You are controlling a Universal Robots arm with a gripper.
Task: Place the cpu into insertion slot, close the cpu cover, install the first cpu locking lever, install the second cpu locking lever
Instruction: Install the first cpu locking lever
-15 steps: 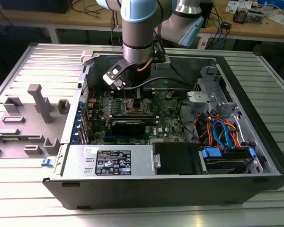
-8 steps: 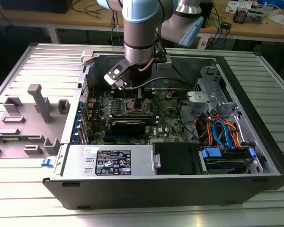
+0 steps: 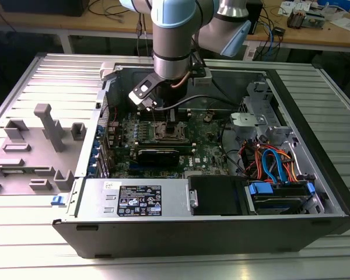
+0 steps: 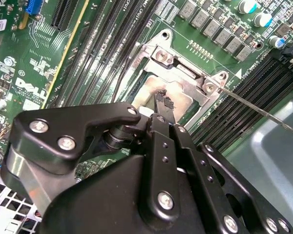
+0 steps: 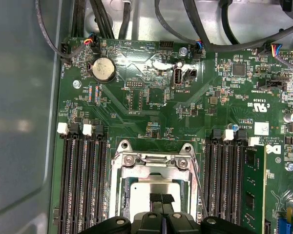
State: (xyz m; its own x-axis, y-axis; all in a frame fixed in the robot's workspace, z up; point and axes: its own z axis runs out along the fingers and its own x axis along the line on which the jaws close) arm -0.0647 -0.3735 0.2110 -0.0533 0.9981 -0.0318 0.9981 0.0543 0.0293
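Note:
In both wrist views the cpu [image 5: 140,188] [image 4: 149,90] lies flat in the insertion slot [image 3: 165,132], its dull silver top showing. The silver cpu cover [image 5: 154,165] [image 4: 181,74] seems to lie down around the chip, framing it. My gripper [image 5: 161,199] [image 4: 162,101] [image 3: 170,121] is directly over the chip, fingertips shut together with nothing between them, at or just above its top. A thin wire locking lever [image 4: 259,110] [image 5: 201,192] runs along one side of the socket and sticks out free past the memory slots.
Black memory slots [image 5: 83,180] flank the socket on both sides. A long black card [image 3: 157,154] lies just in front of it. The power supply [image 3: 134,199] and a bundle of cables [image 3: 274,163] fill the front and the exterior view's right of the case. A grey fixture [image 3: 46,131] stands outside.

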